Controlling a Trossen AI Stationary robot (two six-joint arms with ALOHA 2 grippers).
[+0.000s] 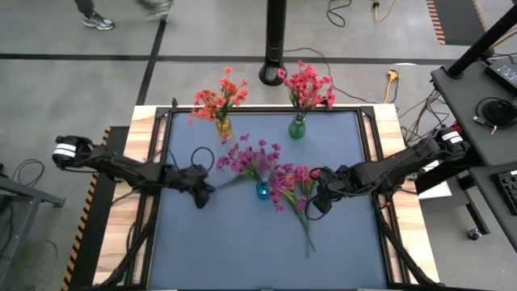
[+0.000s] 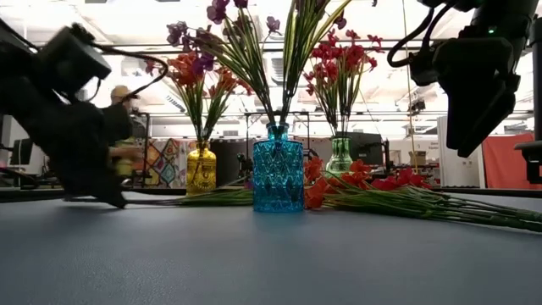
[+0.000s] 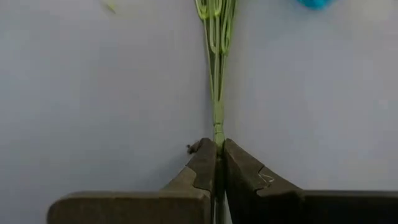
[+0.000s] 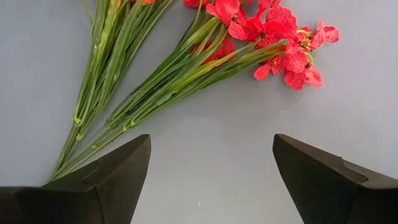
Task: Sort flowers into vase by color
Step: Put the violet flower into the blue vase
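Observation:
A green-stemmed sprig (image 3: pixel 216 56) lies on the table just left of the blue vase (image 1: pixel 262 191), which holds purple flowers (image 1: pixel 250 156). My left gripper (image 1: pixel 208 191) is low at the sprig's stem end and shut on it. Loose red-pink sprigs (image 1: pixel 294 187) lie flat to the right of the blue vase, their stems (image 1: pixel 308 238) pointing toward the near edge. My right gripper (image 1: pixel 317 194) hovers open over them, with the blossoms (image 4: pixel 273 28) ahead of its fingers. An amber vase (image 1: pixel 224 128) holds orange flowers and a green vase (image 1: pixel 296 128) holds red-pink ones. My left gripper pinches the sprig's bare stem end (image 3: pixel 218 129) between its two fingertips (image 3: pixel 205 163). It comes in angled down from the table's left, fingers in line with the stem. The rest of the stem (image 2: pixel 212 197) lies along the table toward the blue vase.
The amber and green vases stand near the table's far edge. The near half of the mat (image 1: pixel 242 250) is bare apart from the loose stems. A dark post base (image 1: pixel 273 71) stands beyond the far edge, and a person's feet show on the floor behind.

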